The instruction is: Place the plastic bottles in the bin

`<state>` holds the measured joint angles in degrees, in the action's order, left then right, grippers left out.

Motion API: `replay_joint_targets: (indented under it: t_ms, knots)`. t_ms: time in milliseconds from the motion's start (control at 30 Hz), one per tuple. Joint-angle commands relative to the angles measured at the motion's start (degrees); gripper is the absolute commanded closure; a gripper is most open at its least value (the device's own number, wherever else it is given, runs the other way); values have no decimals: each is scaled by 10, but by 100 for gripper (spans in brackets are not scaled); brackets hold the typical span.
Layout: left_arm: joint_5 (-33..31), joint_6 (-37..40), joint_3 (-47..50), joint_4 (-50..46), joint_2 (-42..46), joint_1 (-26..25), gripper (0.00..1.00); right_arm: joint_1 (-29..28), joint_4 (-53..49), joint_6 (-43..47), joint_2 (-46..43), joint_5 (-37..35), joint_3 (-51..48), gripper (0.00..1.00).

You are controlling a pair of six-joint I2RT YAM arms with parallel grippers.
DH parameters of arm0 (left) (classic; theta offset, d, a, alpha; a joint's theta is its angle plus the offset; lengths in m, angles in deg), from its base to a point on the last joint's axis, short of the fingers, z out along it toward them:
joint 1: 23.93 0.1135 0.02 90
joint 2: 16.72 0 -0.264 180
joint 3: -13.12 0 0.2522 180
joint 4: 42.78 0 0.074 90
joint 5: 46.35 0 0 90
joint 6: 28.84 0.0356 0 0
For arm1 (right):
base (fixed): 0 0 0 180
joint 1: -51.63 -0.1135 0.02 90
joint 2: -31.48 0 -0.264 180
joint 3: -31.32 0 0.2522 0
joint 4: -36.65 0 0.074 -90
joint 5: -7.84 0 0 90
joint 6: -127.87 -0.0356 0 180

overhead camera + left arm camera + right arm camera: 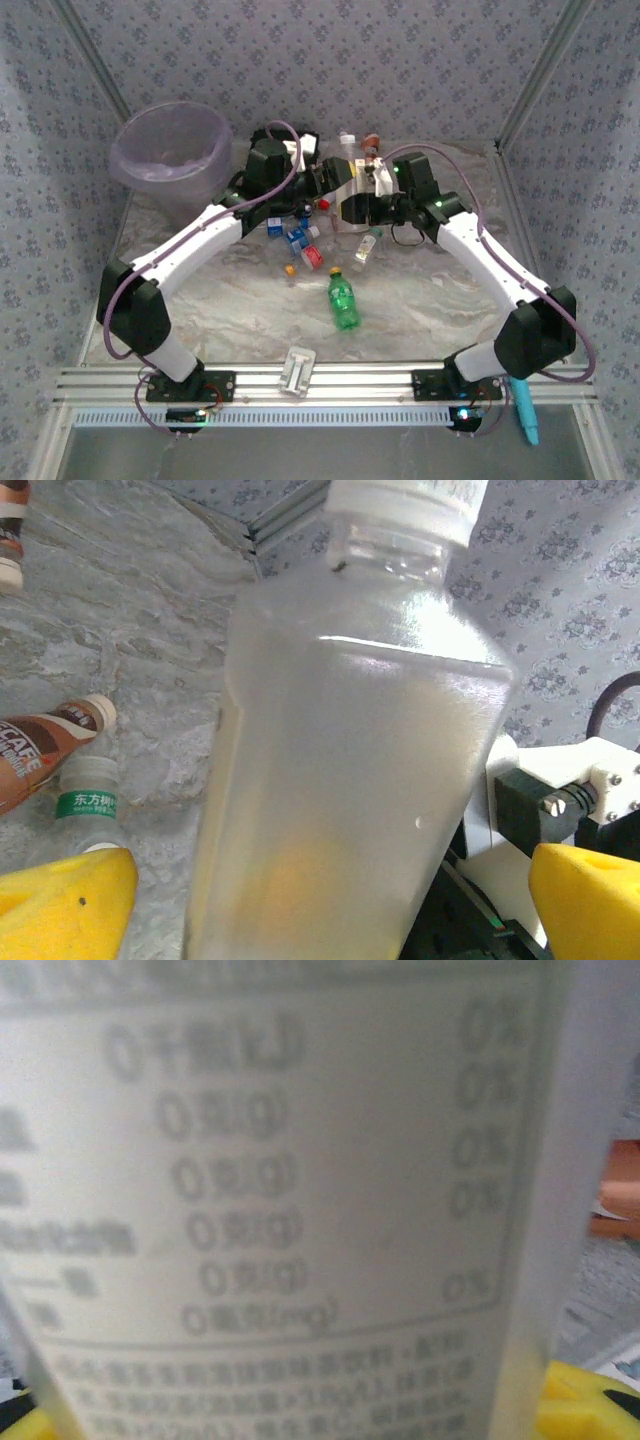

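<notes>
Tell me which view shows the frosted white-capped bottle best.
The left wrist view: the frosted bottle stands close, with cap, neck and body between the yellow fingers. The top external view gives, it seems, a small white shape. The right wrist's blurred label may belong to it.

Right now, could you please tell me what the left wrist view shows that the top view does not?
Left wrist, close detail: a frosted bottle with a white cap between the left gripper's yellow fingers, gaps either side; a coffee bottle lying beside a green-labelled bottle. Top: the bin, a green bottle, the left arm and right arm. Both: the marbled table and patterned walls.
</notes>
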<state>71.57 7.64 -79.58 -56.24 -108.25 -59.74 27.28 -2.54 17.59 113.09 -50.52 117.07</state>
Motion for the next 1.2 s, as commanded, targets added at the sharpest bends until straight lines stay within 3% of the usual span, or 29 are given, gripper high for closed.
replay_joint_targets:
  t_ms: [0,500,833,1167]
  knots:
    - [33,-14,-19,36,-16,-7,1,-1,28,0,12,39,28,53]
    - [28,-20,-28,43,-44,-9,38,-6,37,-11,22,53,32,48]
    - [24,-4,-47,15,-50,2,43,15,-50,29,13,47,58,19]
    - [29,13,-90,-12,-69,11,47,68,-109,42,-42,41,54,13]
